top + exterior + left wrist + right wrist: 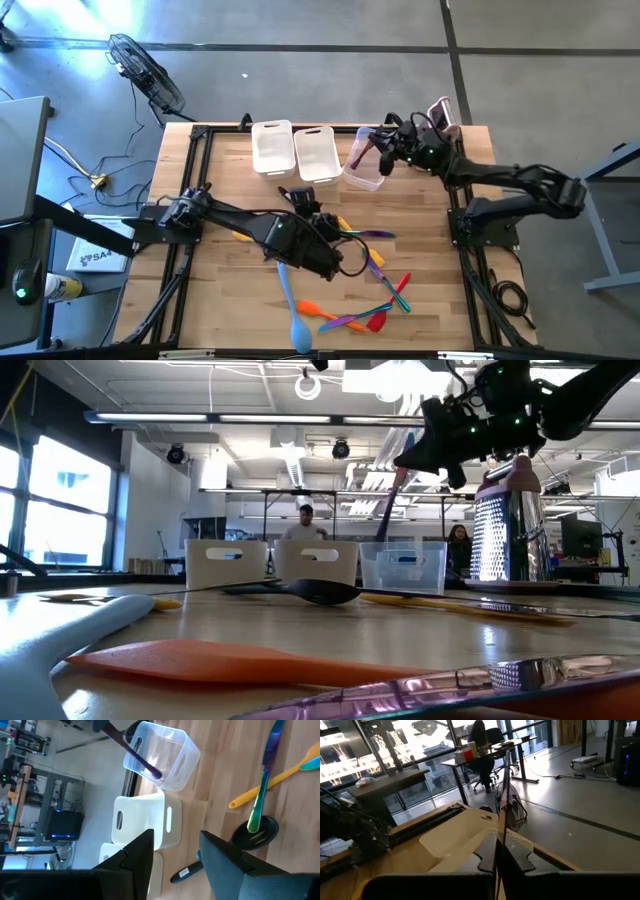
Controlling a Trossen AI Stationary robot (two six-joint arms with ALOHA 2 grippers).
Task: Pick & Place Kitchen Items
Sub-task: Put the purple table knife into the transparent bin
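Wooden worktop (230, 190) fills the scene, and nearest its front edge lies the scatter of utensils: a light blue spoon (293, 310), an orange spatula (322, 311), a red spatula (381, 315) and a teal-and-red one (401, 293). Just behind them the left pincer (319, 206) hovers high over the middle of the worktop, fingers (137, 860) parted a moderate way and holding nothing. Close by rest a yellow spatula (272, 779), a shiny purple-teal utensil (263, 775) and a black slotted turner (260, 830). Farther back stand two white tubs (272, 146) and a clear tub (366, 160) in a row. Up above that clear tub, the right pincer (383, 150) is clamped on a slim dark-handled utensil (388, 505) whose lower end dips into the tub. Beside it stands an upright metal grater (498, 535).
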